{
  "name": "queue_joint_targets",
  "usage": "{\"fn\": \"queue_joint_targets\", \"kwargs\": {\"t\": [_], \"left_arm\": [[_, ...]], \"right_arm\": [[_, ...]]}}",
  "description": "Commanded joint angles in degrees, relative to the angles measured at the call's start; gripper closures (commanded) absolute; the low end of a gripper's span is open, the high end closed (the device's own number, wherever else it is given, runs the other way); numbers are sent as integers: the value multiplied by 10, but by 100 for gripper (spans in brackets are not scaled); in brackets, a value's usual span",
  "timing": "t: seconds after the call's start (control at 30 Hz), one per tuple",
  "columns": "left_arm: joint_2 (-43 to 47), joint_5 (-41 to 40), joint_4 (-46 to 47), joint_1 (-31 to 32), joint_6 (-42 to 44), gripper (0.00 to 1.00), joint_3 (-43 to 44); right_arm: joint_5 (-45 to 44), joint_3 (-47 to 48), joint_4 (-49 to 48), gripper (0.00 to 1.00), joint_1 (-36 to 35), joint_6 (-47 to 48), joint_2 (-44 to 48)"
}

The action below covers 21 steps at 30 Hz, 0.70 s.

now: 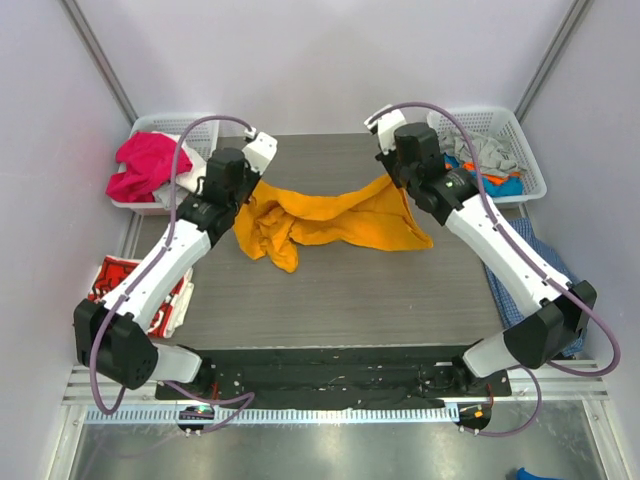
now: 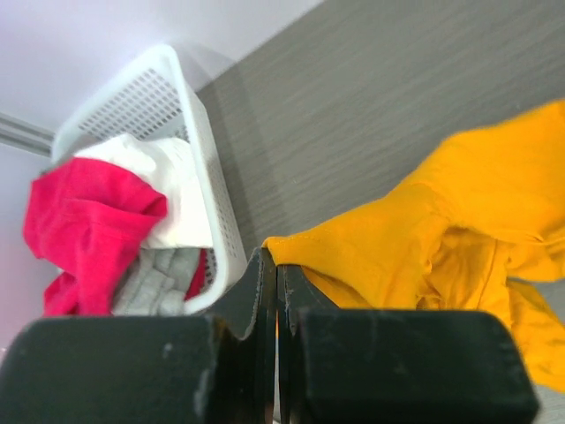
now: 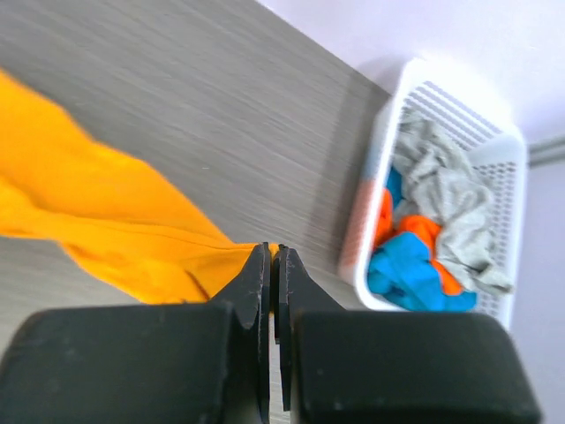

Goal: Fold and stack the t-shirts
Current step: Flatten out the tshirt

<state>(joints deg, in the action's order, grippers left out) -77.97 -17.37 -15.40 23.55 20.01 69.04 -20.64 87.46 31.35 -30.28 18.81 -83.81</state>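
Observation:
The orange-yellow t-shirt hangs stretched between my two grippers over the far half of the grey table, sagging and bunched at its left. My left gripper is shut on its left corner; the wrist view shows the cloth pinched at the tips. My right gripper is shut on its right corner, with cloth trailing left from the tips. A red tee with white lettering lies folded off the table's left edge.
A white basket at the far left holds pink-red, white and grey clothes. A white basket at the far right holds grey, blue and orange clothes. A blue patterned cloth lies along the right edge.

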Motion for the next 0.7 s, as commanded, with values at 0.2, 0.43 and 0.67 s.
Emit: {"fn": "queue_joint_targets", "kwargs": {"t": [0.2,0.43,0.67], "left_arm": [[-27,-67,16,-20,10,100,152],[-4,-47,28,-27,0,100,196],[27,-36,-4,-27,-1,100,272]], "right_arm": [[-47,128,8,99,108,39,-16],[-44,210,-1,99,142,33,-20],[-6,284,21,99,142,17,-10]]}}
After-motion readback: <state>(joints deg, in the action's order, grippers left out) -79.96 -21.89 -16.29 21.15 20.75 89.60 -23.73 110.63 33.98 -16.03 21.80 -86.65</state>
